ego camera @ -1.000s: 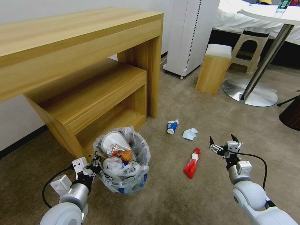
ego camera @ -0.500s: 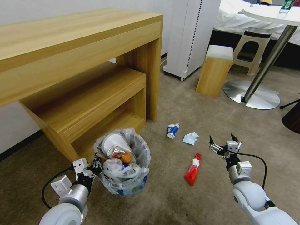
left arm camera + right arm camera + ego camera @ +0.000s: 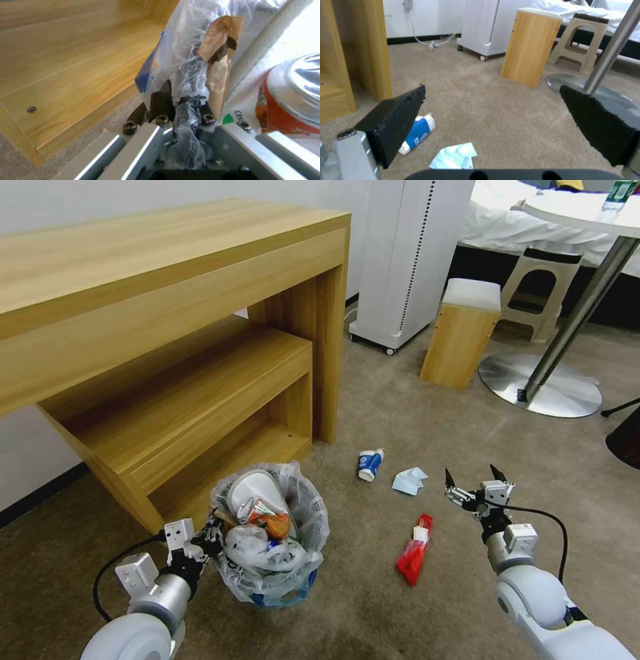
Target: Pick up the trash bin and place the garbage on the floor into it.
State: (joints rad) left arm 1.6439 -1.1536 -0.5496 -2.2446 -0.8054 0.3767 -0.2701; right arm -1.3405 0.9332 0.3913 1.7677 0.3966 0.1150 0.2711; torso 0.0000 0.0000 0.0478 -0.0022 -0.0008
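My left gripper (image 3: 212, 532) pinches the bin's (image 3: 270, 573) bag rim beside the desk (image 3: 167, 313); my right gripper (image 3: 472, 483) hangs spread wide above the wrapper (image 3: 412, 560), cup (image 3: 369, 465) and tissue (image 3: 408, 481) on the carpet (image 3: 400, 407).

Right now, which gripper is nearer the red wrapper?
Right. The right gripper hangs open just beside the red wrapper; the left gripper grips the bin rim, farther off.

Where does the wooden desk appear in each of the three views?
Head view: the wooden desk fills the upper left, behind the trash bin.
Left wrist view: its shelf boards lie beside the bin's bag.
Right wrist view: its leg stands beyond the blue-white cup.
Shared landmark: the beige carpet.
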